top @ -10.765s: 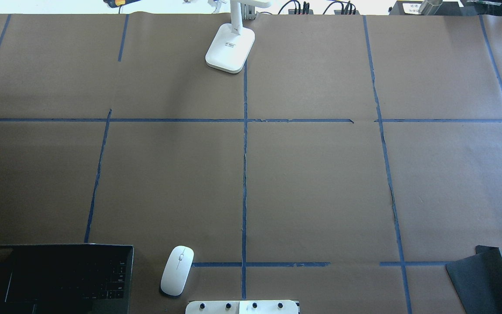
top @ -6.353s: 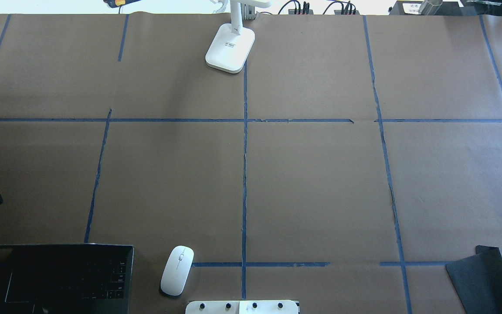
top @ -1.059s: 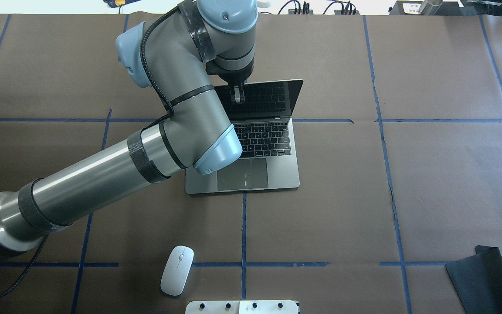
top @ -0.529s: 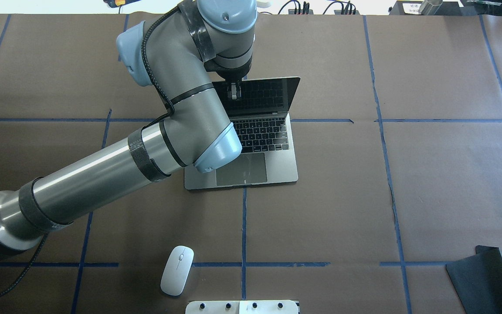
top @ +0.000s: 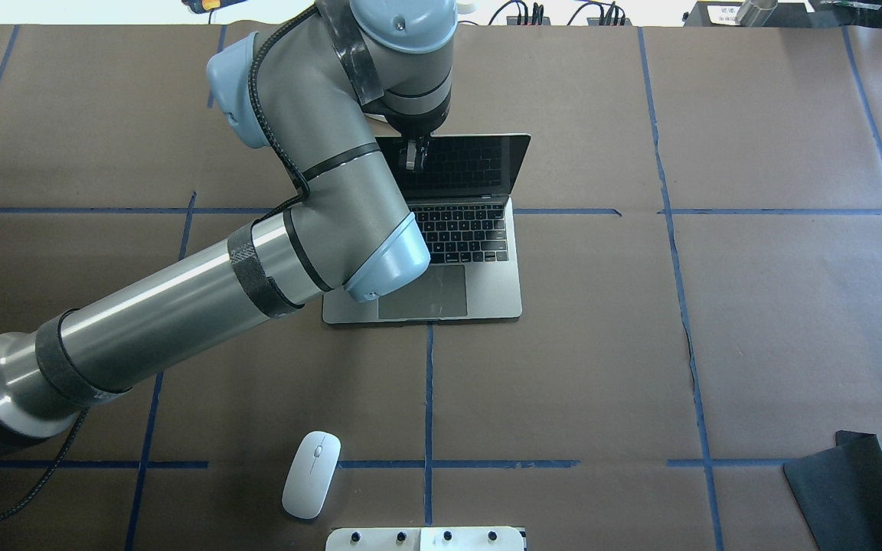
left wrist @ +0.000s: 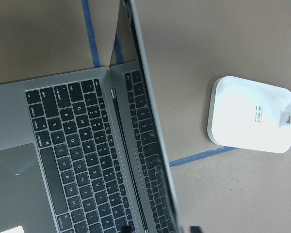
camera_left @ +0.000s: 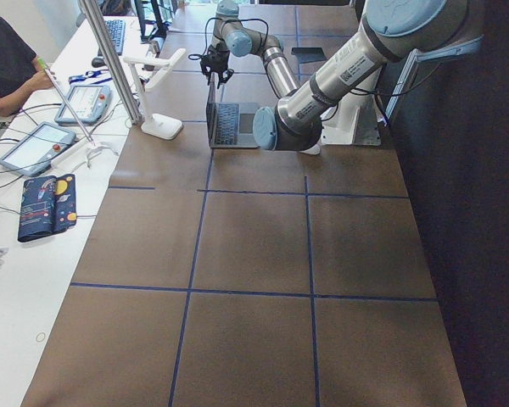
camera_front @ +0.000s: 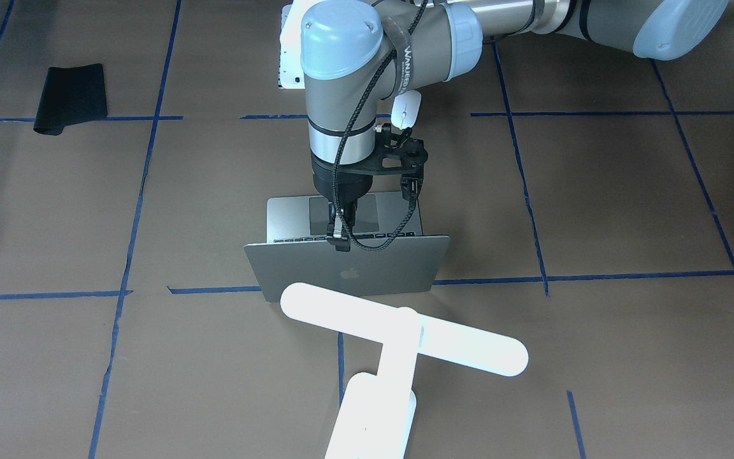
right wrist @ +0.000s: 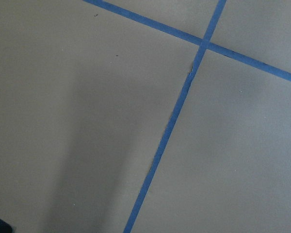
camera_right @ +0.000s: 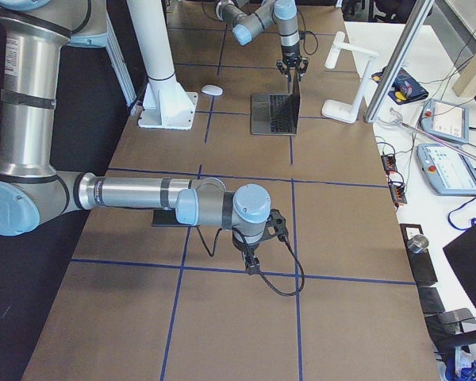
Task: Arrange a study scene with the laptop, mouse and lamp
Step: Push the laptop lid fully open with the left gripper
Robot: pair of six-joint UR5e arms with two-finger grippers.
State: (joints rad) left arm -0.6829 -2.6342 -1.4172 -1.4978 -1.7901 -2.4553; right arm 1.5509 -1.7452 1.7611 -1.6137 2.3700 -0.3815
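- My left gripper (camera_front: 339, 240) is opening around the top edge of the lid of the laptop (camera_front: 348, 271), with one finger on the screen side and one on the back. My wrist view shows the lid's edge running between the two tips.
- The laptop stands open near the middle of the table (top: 755, 321), with its base flat on the brown paper. The keys and trackpad are toward the robot, and the apple logo faces the operators' side.
- The lamp (camera_front: 405, 335) stands just beyond the lid, on the side away from the robot. Its white base is apart from the laptop, with bare paper between them.
- The mouse (top: 311, 474) lies near the robot's edge of the table, well apart from the laptop and near the white pedestal (top: 426, 539).
- My right gripper (camera_right: 252, 262) hangs low over plain paper near a crossing of blue tape lines (right wrist: 174, 121), well apart from the laptop. I cannot tell whether it is released or clenched.
- A black mat (top: 847, 490) lies by the robot's right end of the table, with one edge curled up.
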